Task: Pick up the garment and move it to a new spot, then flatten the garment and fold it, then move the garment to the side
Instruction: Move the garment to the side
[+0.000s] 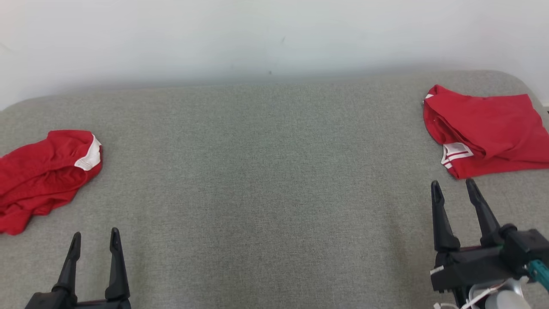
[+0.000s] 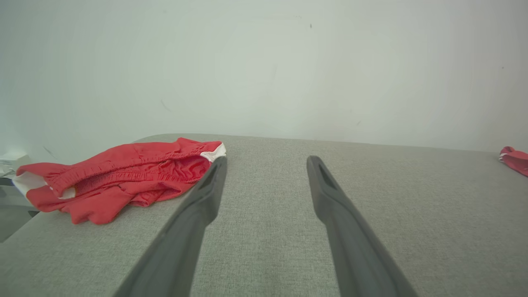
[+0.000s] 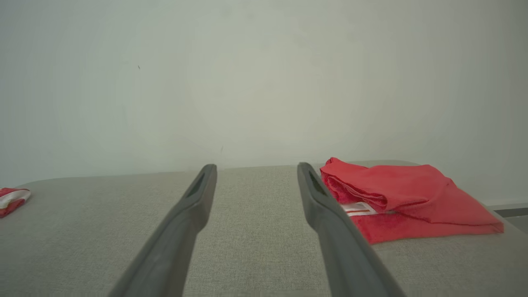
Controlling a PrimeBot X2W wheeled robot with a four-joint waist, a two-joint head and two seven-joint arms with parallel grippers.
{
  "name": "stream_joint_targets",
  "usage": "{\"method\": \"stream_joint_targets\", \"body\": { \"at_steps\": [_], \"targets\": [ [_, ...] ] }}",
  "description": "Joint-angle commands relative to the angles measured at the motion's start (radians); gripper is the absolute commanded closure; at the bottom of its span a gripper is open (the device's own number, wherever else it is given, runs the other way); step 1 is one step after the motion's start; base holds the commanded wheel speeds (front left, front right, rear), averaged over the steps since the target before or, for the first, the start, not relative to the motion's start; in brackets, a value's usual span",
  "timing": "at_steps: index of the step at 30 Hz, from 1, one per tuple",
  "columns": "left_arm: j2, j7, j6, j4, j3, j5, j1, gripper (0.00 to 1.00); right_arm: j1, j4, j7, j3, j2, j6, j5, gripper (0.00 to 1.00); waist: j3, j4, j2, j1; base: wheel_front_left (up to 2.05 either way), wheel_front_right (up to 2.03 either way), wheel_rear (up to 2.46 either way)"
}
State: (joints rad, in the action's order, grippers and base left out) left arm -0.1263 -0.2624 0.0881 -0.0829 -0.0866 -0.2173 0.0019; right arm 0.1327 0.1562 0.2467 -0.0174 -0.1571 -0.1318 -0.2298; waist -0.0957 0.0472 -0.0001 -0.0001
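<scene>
Two red garments lie well apart on one grey, coarse-woven surface (image 1: 266, 171) with rounded far corners, seen from the head view against a plain white wall (image 1: 257, 34). At the left edge, the crumpled garment (image 1: 43, 176) sits in a soft, rumpled heap with a white band at its upper right. At the far right, the folded garment (image 1: 489, 128) lies in a flatter, roughly rectangular stack, with white stripes at its near left corner. Two grippers, each with two long, dark, tapered fingers, stand over bare cloth. The left gripper (image 1: 95, 234) is at lower left, near the heap but apart from it. The right gripper (image 1: 453, 183) is at lower right, its tips just short of the stack. Both have fingers spread and hold nothing.

Left wrist view: the left gripper (image 2: 267, 159) points across the surface (image 2: 268, 255) toward the wall (image 2: 264, 62), fingers wide, nothing between them. The crumpled garment (image 2: 123, 177) lies to their left, showing a gathered elastic waistband and white trim. A sliver of the folded garment (image 2: 515, 159) shows at the right edge.

Right wrist view: the right gripper (image 3: 257, 166) is spread and empty above the surface (image 3: 255, 247). The folded garment (image 3: 404, 189) lies in smooth layers just right of its fingers. A scrap of the crumpled garment (image 3: 12, 198) shows at the left edge.
</scene>
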Motion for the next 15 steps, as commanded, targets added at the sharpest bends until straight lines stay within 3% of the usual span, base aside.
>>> {"method": "stream_joint_targets", "body": {
  "at_steps": [1,15],
  "targets": [
    [0.005,-0.003,0.004,-0.006,0.001,0.009,0.017,0.00,-0.022,-0.009,-0.002,0.004,0.008,0.003,0.008,0.00,0.010,-0.009,0.0001,0.0001,0.00,0.00,0.00],
    [0.007,-0.003,0.016,-0.050,0.011,0.014,0.028,0.00,-0.120,-0.031,-0.004,0.014,0.037,0.003,0.011,0.00,0.041,-0.035,0.0001,0.0001,0.00,0.00,0.00]
  ]
}}
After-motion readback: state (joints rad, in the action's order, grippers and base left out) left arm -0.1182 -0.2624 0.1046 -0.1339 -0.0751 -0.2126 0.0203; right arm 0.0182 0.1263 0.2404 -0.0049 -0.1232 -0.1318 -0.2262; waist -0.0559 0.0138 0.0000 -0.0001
